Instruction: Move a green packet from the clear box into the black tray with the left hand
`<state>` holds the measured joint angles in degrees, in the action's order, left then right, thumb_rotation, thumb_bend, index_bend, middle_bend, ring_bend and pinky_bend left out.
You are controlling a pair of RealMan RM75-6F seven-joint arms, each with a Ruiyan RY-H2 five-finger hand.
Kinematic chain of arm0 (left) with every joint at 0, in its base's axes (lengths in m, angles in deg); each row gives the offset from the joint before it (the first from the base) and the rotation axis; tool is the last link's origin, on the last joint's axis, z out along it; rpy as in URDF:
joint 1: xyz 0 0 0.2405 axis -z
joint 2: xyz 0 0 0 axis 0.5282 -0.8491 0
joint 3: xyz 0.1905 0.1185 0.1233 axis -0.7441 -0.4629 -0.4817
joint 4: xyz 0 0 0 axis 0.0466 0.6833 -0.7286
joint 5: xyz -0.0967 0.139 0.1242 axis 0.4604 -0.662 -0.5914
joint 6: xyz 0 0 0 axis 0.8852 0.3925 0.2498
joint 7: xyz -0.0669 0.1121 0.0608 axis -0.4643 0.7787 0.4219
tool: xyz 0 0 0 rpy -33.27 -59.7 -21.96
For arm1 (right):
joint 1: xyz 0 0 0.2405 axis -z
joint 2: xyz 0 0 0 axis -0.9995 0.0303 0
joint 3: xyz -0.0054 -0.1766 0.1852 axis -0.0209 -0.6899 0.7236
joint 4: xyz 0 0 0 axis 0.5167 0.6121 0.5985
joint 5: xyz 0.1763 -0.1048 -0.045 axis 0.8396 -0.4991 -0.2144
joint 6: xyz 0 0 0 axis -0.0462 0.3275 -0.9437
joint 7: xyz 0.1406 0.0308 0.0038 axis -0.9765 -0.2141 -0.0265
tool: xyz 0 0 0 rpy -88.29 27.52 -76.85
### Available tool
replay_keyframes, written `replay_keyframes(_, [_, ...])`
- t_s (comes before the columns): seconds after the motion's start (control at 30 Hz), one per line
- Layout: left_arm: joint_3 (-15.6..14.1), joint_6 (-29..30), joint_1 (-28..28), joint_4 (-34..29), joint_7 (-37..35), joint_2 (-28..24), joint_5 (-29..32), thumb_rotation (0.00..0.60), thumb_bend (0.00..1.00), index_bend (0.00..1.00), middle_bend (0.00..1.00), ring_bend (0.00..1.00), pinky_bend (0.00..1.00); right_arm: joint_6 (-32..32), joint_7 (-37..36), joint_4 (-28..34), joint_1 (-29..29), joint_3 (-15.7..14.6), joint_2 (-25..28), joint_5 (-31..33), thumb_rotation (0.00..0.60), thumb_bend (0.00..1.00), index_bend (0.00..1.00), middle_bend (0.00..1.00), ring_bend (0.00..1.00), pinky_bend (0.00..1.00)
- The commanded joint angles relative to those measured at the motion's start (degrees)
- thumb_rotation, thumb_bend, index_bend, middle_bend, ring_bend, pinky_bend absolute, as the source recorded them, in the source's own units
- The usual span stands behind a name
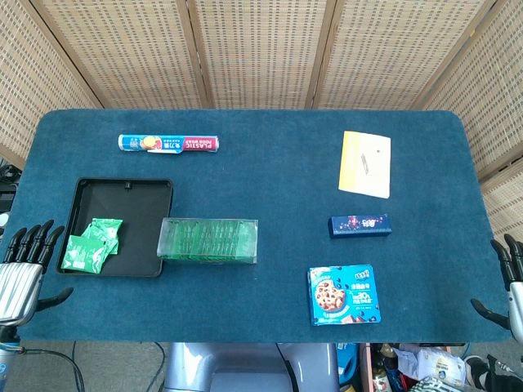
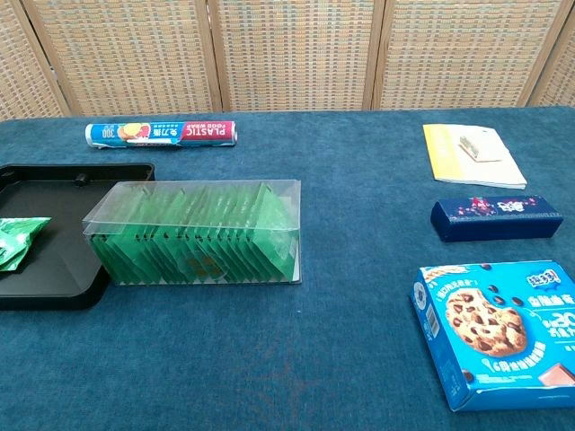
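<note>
Waiting at the near-left table edge with fingers (image 1: 31, 238) spread and upright, holding nothing: left hand (image 1: 23, 269), just beside the black tray (image 1: 122, 189) but not touching it. Likewise spread and empty at the near-right edge, well apart from everything — right hand (image 1: 508, 287), only partly in view. Outward from the left hand: a few green packets (image 1: 92, 245) already lying loose in the tray's near-left corner, then the clear box (image 2: 199, 233) just beside the tray's right wall, packed with a row of upright green packets (image 2: 193, 235) standing on edge. Probably light, thin and soft-sided, likely slick foil or plastic, easily crumpled; packed tight, so best pinched by a top edge at the end of the row and drawn straight up. Box walls likely thin and light too, apt to shift if a packet drags. Print on the packets too small to read. Elsewhere: a roll (image 2: 162, 134) marked "PLASTIC FOOD WRAP" and "300"; a yellow booklet (image 2: 472, 154); a dark blue box (image 2: 496, 218), lettering illegible; a blue cookie box (image 2: 494, 323) with Chinese characters — not readable here.
</note>
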<state>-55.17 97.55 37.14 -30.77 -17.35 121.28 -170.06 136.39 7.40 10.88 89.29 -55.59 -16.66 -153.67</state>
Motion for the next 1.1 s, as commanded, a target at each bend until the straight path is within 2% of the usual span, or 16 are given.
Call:
replay_keyframes(0.03, [0.0,-0.2,0.1,0.0,0.0,0.0,0.1,0.6,0.01,0.0,0.0,0.0,0.0,-0.2,-0.1,0.0,0.0,0.0,0.0,0.2,0.6,0.0,0.0,0.0,0.0,0.0])
replay_keyframes(0.27, [0.5,-2.8,1.7,-0.4,-0.5,1.0,0.7,0.6,0.01,0.0,0.0,0.0,0.0,-0.8,-0.5,0.1,-0.2,0.1,0.0,0.6,0.6,0.0,0.0,0.0,0.0,0.0])
replay_keyframes(0.4, [3.3,-10.7,7.7,-1.6,-1.5,1.4,2.6,0.6,0.01,0.01,0.0,0.0,0.0,-1.4,-1.1,0.1,-0.4,0.4,0.2,1.4,0.6,0.0,0.0,0.0,0.0,0.0])
replay_keyframes(0.53, [6.6,-16.7,13.0,-1.5,-1.4,3.2,6.1,0.6,0.01,0.11,0.0,0.0,0.0,-2.0,-1.8,-0.2,-0.4,0.5,0.3,2.0,0.6,0.0,0.0,0.0,0.0,0.0])
replay_keyframes(0.63, [9.7,-22.8,18.6,1.2,-0.7,6.8,10.4,0.6,0.01,0.14,0.0,0.0,0.0,-2.3,-2.5,-0.3,-0.4,0.6,0.5,2.5,0.6,0.0,0.0,0.0,0.0,0.0])
replay_keyframes(0.77, [12.3,-29.8,26.3,6.7,5.4,14.4,16.9,0.6,0.01,0.14,0.0,0.0,0.0,-2.5,-3.8,-0.6,-0.3,0.9,0.9,3.4,0.6,0.0,0.0,0.0,0.0,0.0])
replay_keyframes(0.97, [12.9,-33.0,31.5,8.2,11.4,18.8,25.4,0.6,0.01,0.14,0.0,0.0,0.0,-3.5,-4.7,-1.4,-0.5,0.9,0.8,3.9,0.6,0.0,0.0,0.0,0.0,0.0])
replay_keyframes(1.1, [12.5,-32.9,33.0,6.7,12.5,19.8,27.5,0.6,0.01,0.14,0.0,0.0,0.0,-3.5,-5.4,-1.8,-0.4,1.0,0.9,4.3,0.6,0.0,0.0,0.0,0.0,0.0])
